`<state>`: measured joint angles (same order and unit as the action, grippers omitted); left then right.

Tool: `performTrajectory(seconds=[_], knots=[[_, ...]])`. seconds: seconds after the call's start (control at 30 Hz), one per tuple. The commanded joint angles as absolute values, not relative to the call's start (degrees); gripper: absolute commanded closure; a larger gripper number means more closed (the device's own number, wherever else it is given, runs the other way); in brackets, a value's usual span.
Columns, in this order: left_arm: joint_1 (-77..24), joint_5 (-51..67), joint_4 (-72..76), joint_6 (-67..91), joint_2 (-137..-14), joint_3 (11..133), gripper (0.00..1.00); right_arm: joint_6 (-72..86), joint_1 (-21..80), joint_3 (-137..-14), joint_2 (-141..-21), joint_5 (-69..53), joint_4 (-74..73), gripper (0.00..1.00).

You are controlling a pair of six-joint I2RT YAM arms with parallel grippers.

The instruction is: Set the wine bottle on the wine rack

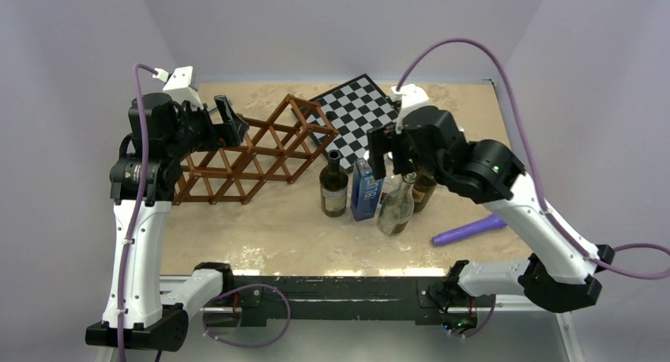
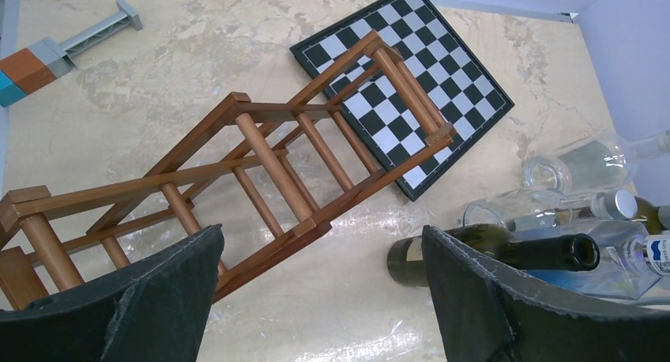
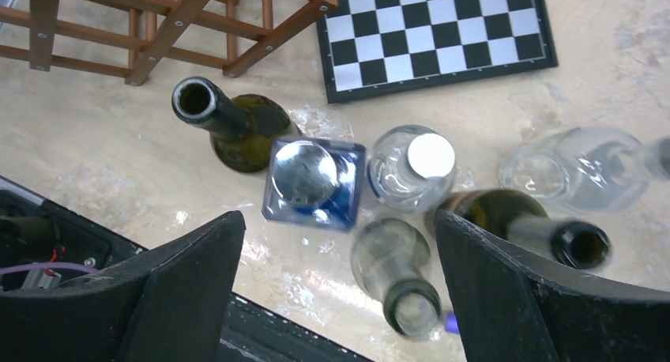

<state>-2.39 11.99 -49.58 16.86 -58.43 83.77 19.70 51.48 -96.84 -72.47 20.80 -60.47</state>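
Observation:
The reddish-brown lattice wine rack (image 1: 253, 150) lies on the table at the left; it also shows in the left wrist view (image 2: 272, 164) and the right wrist view (image 3: 158, 22). A dark green wine bottle (image 1: 334, 186) with an open mouth stands upright right of the rack (image 3: 233, 125) (image 2: 482, 255). A second dark green bottle (image 3: 521, 220) stands at the right of the bottle cluster. My left gripper (image 1: 229, 118) (image 2: 324, 299) is open and empty above the rack. My right gripper (image 1: 393, 158) (image 3: 340, 291) is open and empty above the bottles, with a clear open bottle (image 3: 395, 279) showing between its fingers.
A blue square bottle (image 1: 366, 190) (image 3: 316, 180), a clear white-capped bottle (image 3: 412, 168) and another clear bottle (image 3: 577, 168) stand in the cluster. A black-and-white checkerboard (image 1: 355, 109) lies behind the rack. A purple object (image 1: 468, 229) lies at the right. A block toy (image 2: 47, 58) lies far left.

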Motion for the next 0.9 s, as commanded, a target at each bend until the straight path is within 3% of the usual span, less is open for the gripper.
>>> performTrajectory(seconds=[0.0,0.23,0.63,0.87], knots=[[-2.5,13.3,-49.0,16.2,-58.3,84.9,0.01,23.2,51.9,-98.8,-69.4,26.9,-69.6,0.07],[-2.5,14.6,-48.5,16.8,-58.4,84.8,0.01,29.1,50.5,-94.6,-70.0,24.7,-81.1,0.13],[-2.5,15.0,-48.6,17.3,-57.3,83.6,0.01,30.7,47.9,-86.8,-69.3,21.9,-77.9,0.27],[-2.5,14.7,-49.5,17.2,-56.2,83.1,0.01,30.5,47.3,-85.5,-67.4,21.5,-75.9,0.26]])
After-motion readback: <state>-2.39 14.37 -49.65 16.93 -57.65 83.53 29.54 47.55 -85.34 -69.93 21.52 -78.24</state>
